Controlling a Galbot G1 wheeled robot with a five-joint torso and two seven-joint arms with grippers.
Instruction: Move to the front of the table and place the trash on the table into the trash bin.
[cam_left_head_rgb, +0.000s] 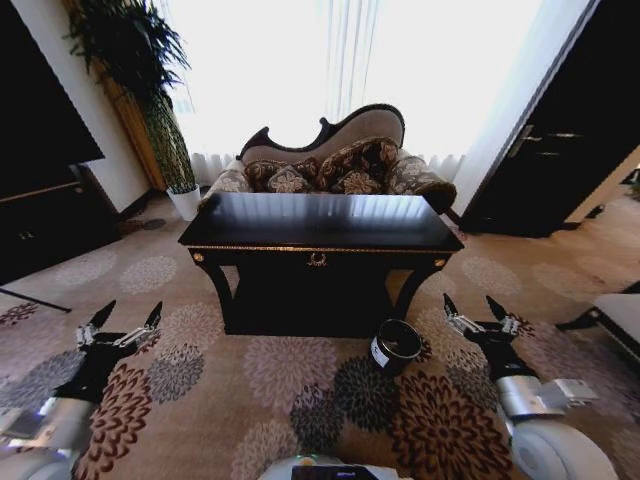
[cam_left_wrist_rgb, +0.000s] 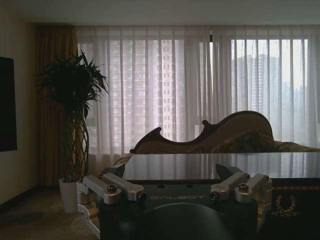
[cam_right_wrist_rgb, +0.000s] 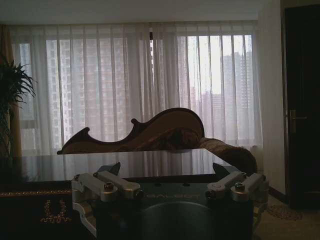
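The table (cam_left_head_rgb: 320, 222), glossy black with gold trim and a gold emblem, stands ahead at mid-room. Its top also appears in the left wrist view (cam_left_wrist_rgb: 180, 165) and the right wrist view (cam_right_wrist_rgb: 75, 166). The trash is out of view. On the carpet by the table's front right leg sits the trash bin (cam_left_head_rgb: 396, 345), a small black bucket with a white label. My left gripper (cam_left_head_rgb: 126, 318) is held low at the left, open and holding nothing, well short of the table. My right gripper (cam_left_head_rgb: 473, 308) is open and holding nothing just right of the bin. Both point toward the table (cam_left_wrist_rgb: 170, 172) (cam_right_wrist_rgb: 167, 170).
A curved chaise sofa (cam_left_head_rgb: 330, 160) with cushions stands behind the table before curtained windows. A potted plant (cam_left_head_rgb: 150, 90) is at the back left, a dark cabinet (cam_left_head_rgb: 40, 215) on the left and a dark door (cam_left_head_rgb: 570, 130) on the right. Patterned carpet (cam_left_head_rgb: 290, 390) lies before the table.
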